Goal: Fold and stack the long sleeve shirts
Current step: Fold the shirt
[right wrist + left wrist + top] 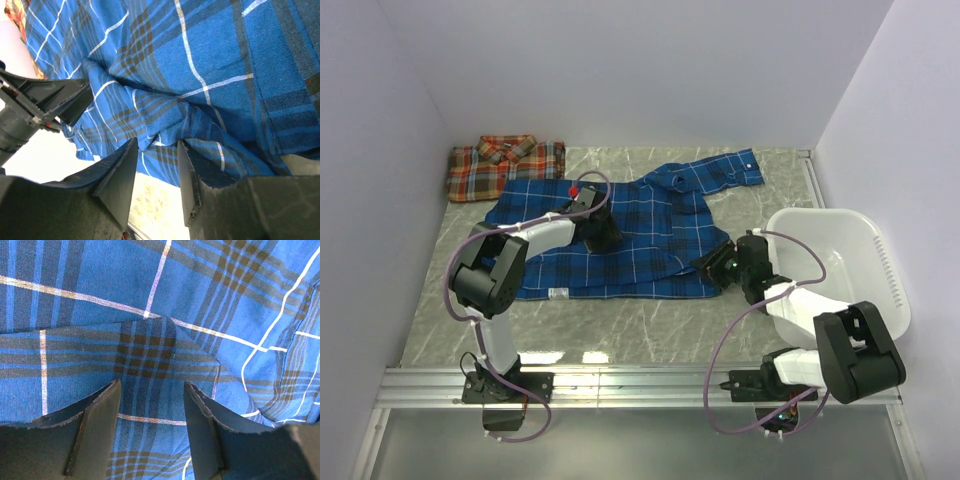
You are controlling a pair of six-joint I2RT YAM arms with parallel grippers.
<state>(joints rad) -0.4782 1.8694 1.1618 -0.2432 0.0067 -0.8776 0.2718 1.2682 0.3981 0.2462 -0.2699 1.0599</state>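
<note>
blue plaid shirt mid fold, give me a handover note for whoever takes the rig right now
Left gripper: fingers open, down on the middle of the royal blue plaid button-up shirt.
Right gripper: fingers closing on a bunched fold at that shirt's near right corner.
Red-orange plaid shirt: folded, at the far left corner of the table.
Done: red-orange shirt folded.
Left: fold the blue shirt, which lies spread with one sleeve out to the far right, then stack the two.

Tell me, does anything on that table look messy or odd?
The blue shirt looks messy: it lies rumpled and spread out, one sleeve flung toward the back right, its near edge bunched at the right pincer. The red-orange shirt sits neatly folded.
</note>
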